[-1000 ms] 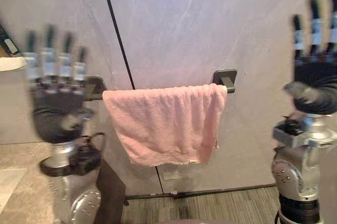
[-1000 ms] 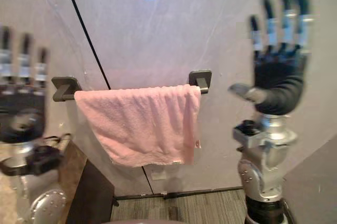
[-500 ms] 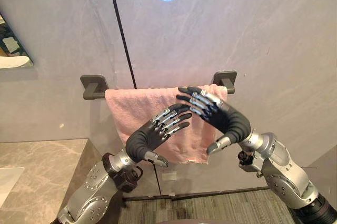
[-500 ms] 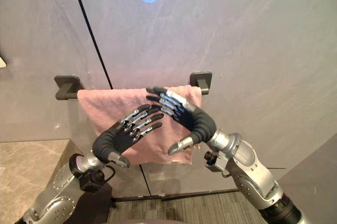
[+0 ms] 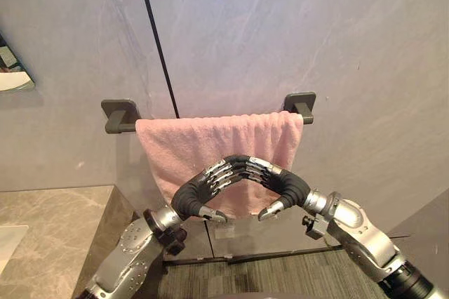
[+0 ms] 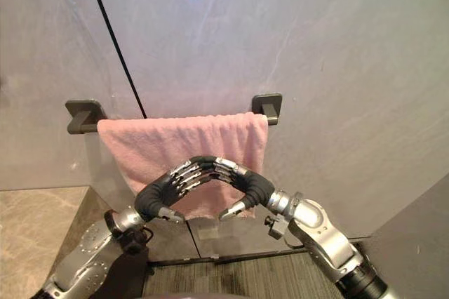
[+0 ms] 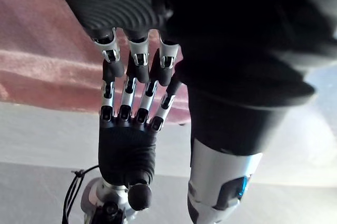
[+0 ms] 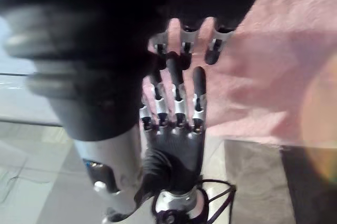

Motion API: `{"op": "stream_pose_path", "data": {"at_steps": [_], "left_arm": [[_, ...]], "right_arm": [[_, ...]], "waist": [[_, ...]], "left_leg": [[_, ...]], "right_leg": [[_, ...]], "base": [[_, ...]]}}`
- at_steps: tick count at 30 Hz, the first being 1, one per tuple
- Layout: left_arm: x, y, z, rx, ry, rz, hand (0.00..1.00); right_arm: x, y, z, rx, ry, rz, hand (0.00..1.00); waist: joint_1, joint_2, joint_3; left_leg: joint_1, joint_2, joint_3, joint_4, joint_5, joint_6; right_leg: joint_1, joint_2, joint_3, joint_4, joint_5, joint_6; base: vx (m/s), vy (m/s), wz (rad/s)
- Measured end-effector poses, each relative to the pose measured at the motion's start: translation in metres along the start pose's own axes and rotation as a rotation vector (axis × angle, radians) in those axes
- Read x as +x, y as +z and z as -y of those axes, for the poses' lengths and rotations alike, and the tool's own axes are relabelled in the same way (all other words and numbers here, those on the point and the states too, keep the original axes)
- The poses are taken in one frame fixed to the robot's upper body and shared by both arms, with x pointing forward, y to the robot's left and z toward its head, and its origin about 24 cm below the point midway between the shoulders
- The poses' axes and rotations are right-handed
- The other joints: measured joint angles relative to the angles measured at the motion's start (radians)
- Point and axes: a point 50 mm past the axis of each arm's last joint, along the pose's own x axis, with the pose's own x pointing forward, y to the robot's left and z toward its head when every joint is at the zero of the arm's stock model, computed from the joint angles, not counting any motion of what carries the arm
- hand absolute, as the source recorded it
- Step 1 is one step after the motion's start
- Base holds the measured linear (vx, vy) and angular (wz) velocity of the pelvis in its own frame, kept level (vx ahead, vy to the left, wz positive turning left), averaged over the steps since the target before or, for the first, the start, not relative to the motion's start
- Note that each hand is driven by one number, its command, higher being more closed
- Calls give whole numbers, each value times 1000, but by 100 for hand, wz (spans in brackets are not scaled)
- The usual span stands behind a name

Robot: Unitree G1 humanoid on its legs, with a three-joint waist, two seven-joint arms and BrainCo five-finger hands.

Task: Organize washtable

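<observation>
Lower than before, my left hand [image 5: 191,197] and right hand [image 5: 290,187] meet fingertip to fingertip, fingers [image 5: 219,171] straight, empty; towel [image 5: 210,141] hangs just behind both, lengthwise along its rail [image 5: 121,116].

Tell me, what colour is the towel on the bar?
Pink. The towel shows best in the left eye view, hanging over the dark bar.

The silver-grey left arm [image 5: 130,260] and right arm [image 5: 361,236] have rounded, screw-dotted joint housings, while the left hand [image 5: 196,197] and right hand [image 5: 287,188] pair dark ribbed covers with silver, dark-tipped fingers [image 5: 223,170].
</observation>
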Motion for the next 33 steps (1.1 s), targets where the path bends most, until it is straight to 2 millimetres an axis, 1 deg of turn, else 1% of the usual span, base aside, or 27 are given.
{"op": "stream_pose_path", "data": {"at_steps": [5, 10, 12, 14, 15, 18, 22, 24, 28, 30, 32, 33], "left_arm": [[5, -8, -7, 40, 86, -19, 0], [11, -16, -16, 77, 176, -35, 0], [11, -13, -23, 80, 233, -7, 0], [12, -4, -33, 109, 304, 39, 0], [12, -3, -36, 118, 312, 40, 0], [10, -5, -40, 148, 348, 31, 0], [8, -9, -46, 174, 409, 18, 0], [7, -10, -48, 187, 431, 11, 0], [2, -10, -51, 178, 490, 32, 0], [1, -11, -51, 159, 512, 45, 0], [-6, -12, -53, 141, 561, 60, 0], [-7, -12, -54, 139, 569, 61, 0]], "right_arm": [[3, -10, 1, -69, -42, -47, 0], [6, -21, 5, -90, -91, -80, 0], [6, -25, 8, -92, -116, -98, 0], [0, -36, 15, -89, -166, -159, 0], [-1, -37, 17, -91, -175, -170, 0], [-2, -34, 22, -101, -210, -157, 0], [-2, -30, 28, -93, -270, -126, 0], [-8, -29, 34, -81, -333, -112, 0], [-16, -28, 43, -66, -414, -93, 0], [-23, -28, 48, -61, -470, -88, 0], [-36, -30, 53, -51, -550, -91, 0], [-38, -30, 54, -52, -564, -92, 0]], "waist": [[1, 0, 0], [2, -1, 0], [1, -1, 1], [2, -3, 2], [3, -3, 2], [1, -5, 3], [0, -15, 9], [2, -19, 12], [0, -19, 12], [-2, -18, 12], [-3, -18, 12], [-3, -18, 12]], "left_leg": [[-14, 0, -2, 0, 0, 0], [-21, -1, -2, 0, 0, 0], [-25, 0, -3, 0, 0, 0], [-27, 0, -3, 0, 0, 0], [-28, 0, -3, 0, 0, 0], [-41, 2, -1, 0, 0, 0], [-41, 2, -1, 0, 0, 0], [-41, 1, -1, 0, 0, 0], [-40, 1, -1, 0, 0, 0], [-39, 1, -1, 0, 0, 0], [-38, 2, -1, 0, 0, 0], [-38, 2, -1, 0, 0, 0]], "right_leg": [[-13, 0, 0, -1, 0, 0], [-18, 0, -1, -1, 0, 0], [-19, 0, -1, -1, 0, 0], [-19, 0, -1, -1, 0, 0], [-20, 0, -1, -1, 0, 0], [-36, 1, 2, 3, 0, 0], [-36, 1, 2, 3, -1, -1], [-36, 1, 2, 3, -1, -1], [-36, 1, 2, 4, -1, -1], [-35, 1, 2, 3, -1, -1], [-36, 1, 1, 0, -1, -1], [-37, 1, 1, 0, -1, -1]], "base": [[0, 0, 0], [0, 0, 0], [0, 0, 0], [0, 0, 0], [0, 0, 0], [-5, -1, -1], [0, 0, 0], [0, 0, 0], [-8, 0, 0], [-37, -3, -1], [-18, -1, 0], [0, 0, 0]]}}
